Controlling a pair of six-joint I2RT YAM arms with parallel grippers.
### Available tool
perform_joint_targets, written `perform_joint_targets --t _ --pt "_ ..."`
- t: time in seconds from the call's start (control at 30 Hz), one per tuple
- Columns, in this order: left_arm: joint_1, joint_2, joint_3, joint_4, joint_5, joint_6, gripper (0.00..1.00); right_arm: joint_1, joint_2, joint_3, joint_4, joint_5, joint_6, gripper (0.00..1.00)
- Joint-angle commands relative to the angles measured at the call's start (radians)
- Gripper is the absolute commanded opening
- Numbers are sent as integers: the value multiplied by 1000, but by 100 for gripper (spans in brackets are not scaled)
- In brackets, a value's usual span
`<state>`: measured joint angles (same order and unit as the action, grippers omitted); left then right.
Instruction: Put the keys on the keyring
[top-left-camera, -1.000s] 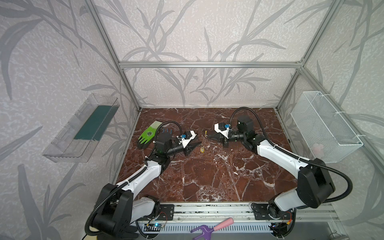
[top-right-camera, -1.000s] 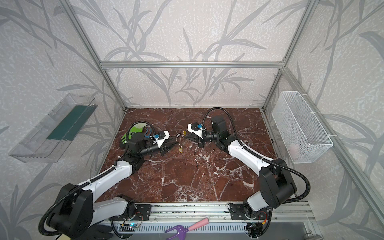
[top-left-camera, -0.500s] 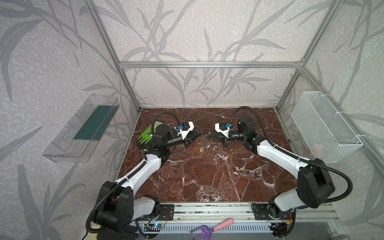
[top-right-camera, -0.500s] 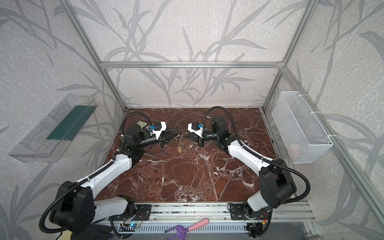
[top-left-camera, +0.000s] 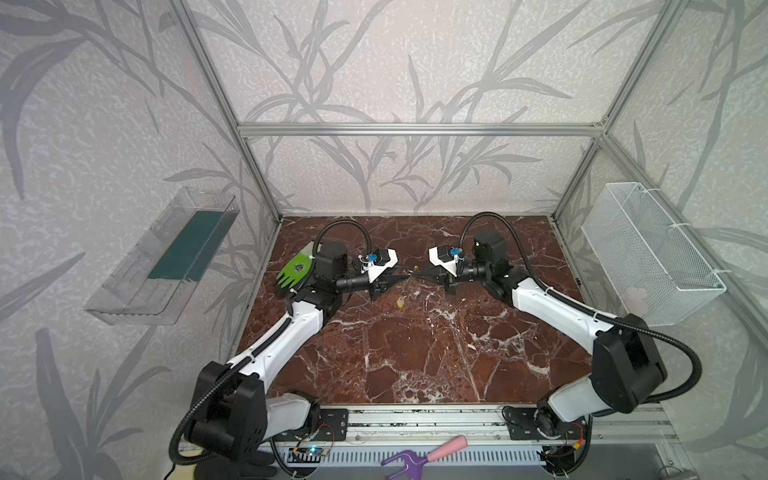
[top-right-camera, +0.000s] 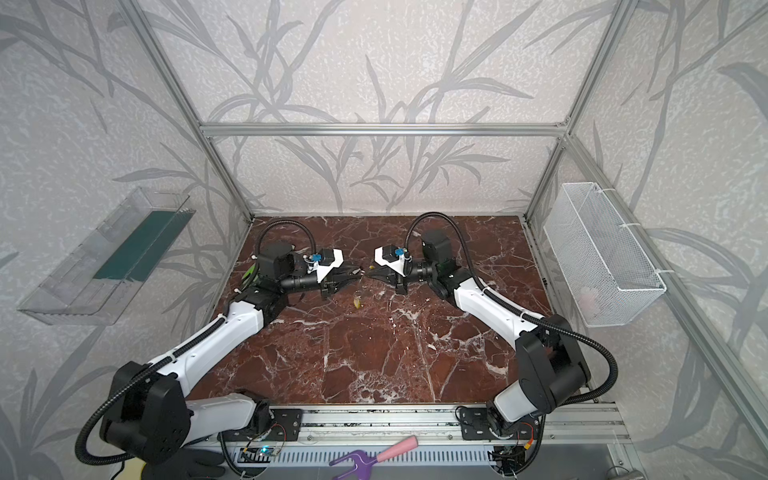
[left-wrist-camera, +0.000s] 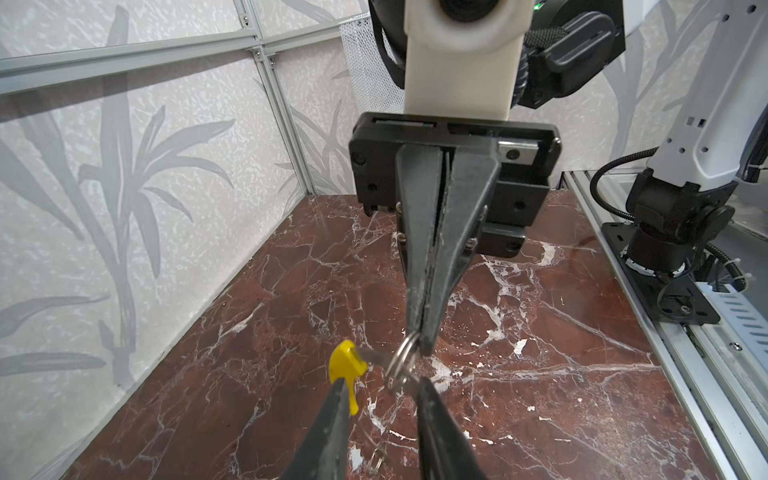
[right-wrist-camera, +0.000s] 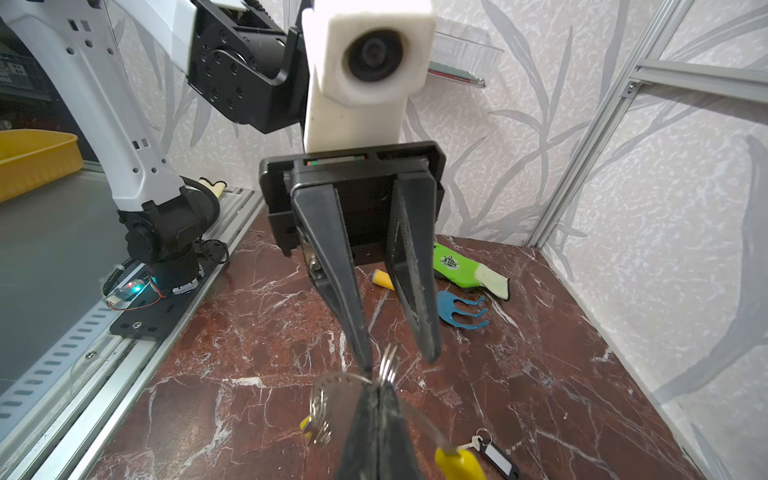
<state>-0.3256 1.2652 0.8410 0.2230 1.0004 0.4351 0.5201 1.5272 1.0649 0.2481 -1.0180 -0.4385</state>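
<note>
Keyring (left-wrist-camera: 404, 356): a small metal ring, held clear above the marble table (left-wrist-camera: 540, 395) and pinched at the tips of the right claw (left-wrist-camera: 424, 347), whose jaws are pressed together. Facing it, the left claw (right-wrist-camera: 400, 360) has its jaws spread either side of the ring. A yellow-headed key (left-wrist-camera: 347, 365) sticks out sideways from the ring; what holds it cannot be told. A black-tagged key (right-wrist-camera: 496, 459) lies on the table.
</note>
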Motion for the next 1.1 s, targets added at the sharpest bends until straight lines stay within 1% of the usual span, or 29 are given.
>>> perform_joint_targets --t 0.0,0.17,0.5,0.53,0.57,0.6,0.67,0.7,0.77,0.87,0.97,1.07 --pt "-12 8 35 -16 13 42 30 6 10 38 -11 -37 -10 0" --pt "-24 19 41 -14 15 45 28 5 16 40 -12 -45 -9 0" --pt "-35 31 56 -9 21 59 1 6 30 44 -6 -39 -8 0" --pt "-35 30 60 -18 21 65 0 6 29 41 -6 -25 -8 2" --pt "-35 30 69 -37 16 79 0 4 26 37 -7 -2 -10 11" --pt "-35 29 81 -75 9 103 0 2 20 32 -5 28 -9 19" --pt "-37 30 119 -185 -13 168 0 -5 1 17 3 104 -28 27" --pt "-39 31 142 -249 -35 205 0 -6 -11 10 -6 137 -55 29" --pt "-45 39 194 -371 -81 268 0 -6 -30 6 -35 204 -108 32" --pt "-57 61 281 -520 -160 320 0 -5 -45 18 -84 269 -162 32" --pt "-75 76 338 -615 -220 368 0 7 -60 9 -63 318 -183 32" --pt "-90 95 398 -697 -265 382 0 34 -69 3 -61 369 -230 32"
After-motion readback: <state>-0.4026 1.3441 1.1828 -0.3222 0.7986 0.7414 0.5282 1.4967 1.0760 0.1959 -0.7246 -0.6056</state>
